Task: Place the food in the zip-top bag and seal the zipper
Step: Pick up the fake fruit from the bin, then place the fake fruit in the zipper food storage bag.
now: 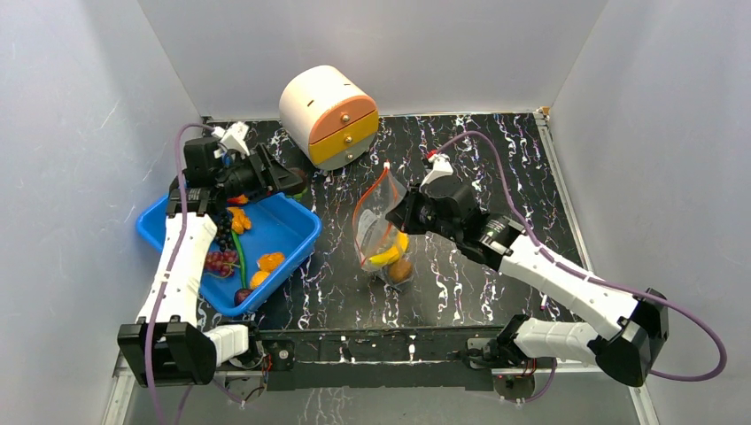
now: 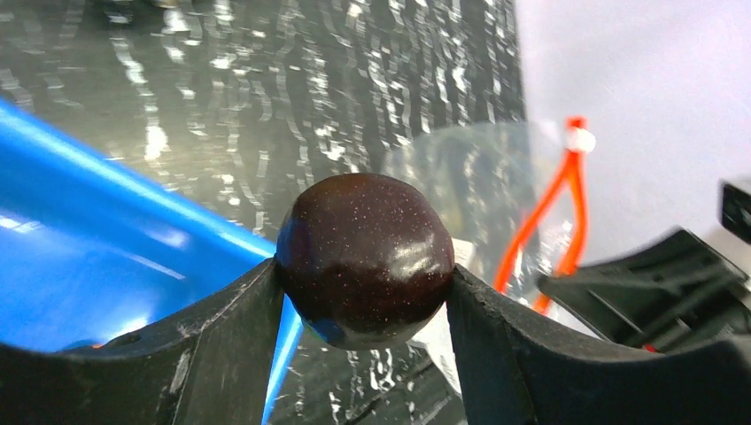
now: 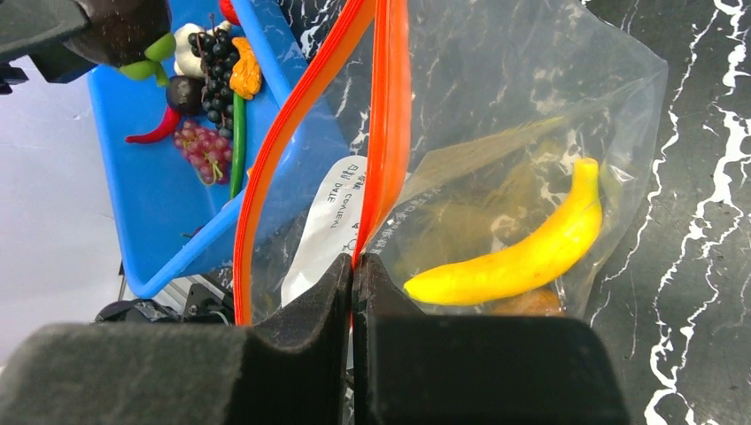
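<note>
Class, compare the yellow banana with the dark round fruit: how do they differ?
The banana is yellow, long and curved; the dark round fruit is brown-purple and ball-shaped. The banana lies inside the zip-top bag; the dark round fruit is clamped in the left gripper, outside it. Both are glossy.

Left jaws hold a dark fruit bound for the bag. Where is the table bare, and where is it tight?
Bare: the table strip between bin and bag, the patch nearer than the bag, and the far right corner past the right arm. Crowded: inside the bin, and between the white drum and the bag's mouth.
</note>
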You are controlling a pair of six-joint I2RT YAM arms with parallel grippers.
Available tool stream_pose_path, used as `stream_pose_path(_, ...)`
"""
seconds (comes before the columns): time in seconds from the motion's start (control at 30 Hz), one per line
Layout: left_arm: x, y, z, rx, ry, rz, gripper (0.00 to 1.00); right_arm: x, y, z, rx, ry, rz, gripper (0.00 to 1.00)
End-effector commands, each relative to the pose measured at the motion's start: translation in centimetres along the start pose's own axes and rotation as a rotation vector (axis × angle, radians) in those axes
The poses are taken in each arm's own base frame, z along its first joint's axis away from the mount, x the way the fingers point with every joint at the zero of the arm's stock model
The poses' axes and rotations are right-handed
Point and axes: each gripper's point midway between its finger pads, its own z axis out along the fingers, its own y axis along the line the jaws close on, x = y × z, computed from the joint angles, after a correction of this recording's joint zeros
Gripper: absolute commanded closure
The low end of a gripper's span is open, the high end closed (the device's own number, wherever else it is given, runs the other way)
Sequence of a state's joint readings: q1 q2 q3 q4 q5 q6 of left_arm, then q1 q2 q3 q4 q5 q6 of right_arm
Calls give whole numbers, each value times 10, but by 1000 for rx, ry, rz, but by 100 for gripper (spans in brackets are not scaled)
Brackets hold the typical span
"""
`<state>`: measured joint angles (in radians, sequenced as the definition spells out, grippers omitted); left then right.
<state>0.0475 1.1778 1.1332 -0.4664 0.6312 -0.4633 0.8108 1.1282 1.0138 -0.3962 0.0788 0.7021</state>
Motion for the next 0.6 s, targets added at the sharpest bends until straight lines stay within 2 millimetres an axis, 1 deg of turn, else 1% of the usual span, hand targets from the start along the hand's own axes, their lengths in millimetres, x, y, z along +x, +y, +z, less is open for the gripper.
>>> stream_pose_path(0.0,15,-54,2,232,74,47,62,-27,27,4,-86,-85,30,100)
stream_pose_path(0.07,21,-68,3,287,88,59,62,-27,31,7,-98,-78,39,100)
stream_pose_path(0.2,33,-102,-2,402,109,99,62,-26,39,10,-131,-65,57,100)
stream_pose_path(0.27,36,-116,-4,453,106,115,62,-27,40,11,-135,-65,61,100)
stream_pose_path(0.43,46,-136,-8,553,119,98,61,-27,42,11,-148,-71,68,100)
stream_pose_path(0.57,59,-145,-1,629,157,48,61,-27,46,9,-176,-76,67,100)
